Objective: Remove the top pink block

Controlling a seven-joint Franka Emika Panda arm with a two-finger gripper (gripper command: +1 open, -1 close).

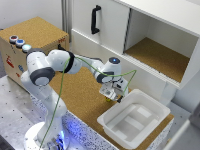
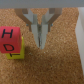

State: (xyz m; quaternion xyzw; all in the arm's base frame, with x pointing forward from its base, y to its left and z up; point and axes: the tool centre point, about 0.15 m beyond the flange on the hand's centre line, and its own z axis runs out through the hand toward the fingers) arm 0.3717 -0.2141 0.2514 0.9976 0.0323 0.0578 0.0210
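Note:
A pink block (image 2: 10, 39) with black letters sits on a yellow block (image 2: 16, 54) on the cork surface (image 2: 55, 62) in the wrist view. My gripper (image 2: 41, 42) is beside the stack and apart from it. Its fingers (image 2: 38, 31) meet at the tips and hold nothing. In the exterior view the gripper (image 1: 113, 95) hangs low over the cork board, just by the white bin's corner. Only a small yellow spot (image 1: 108, 98) of the stack shows under the hand there.
A white plastic bin (image 1: 152, 112) stands on the cork board at the exterior view's right, close to the gripper. Behind is a white cabinet (image 1: 107, 30) with an open compartment (image 1: 160, 55). A cork-topped box (image 1: 35, 32) stands at the left.

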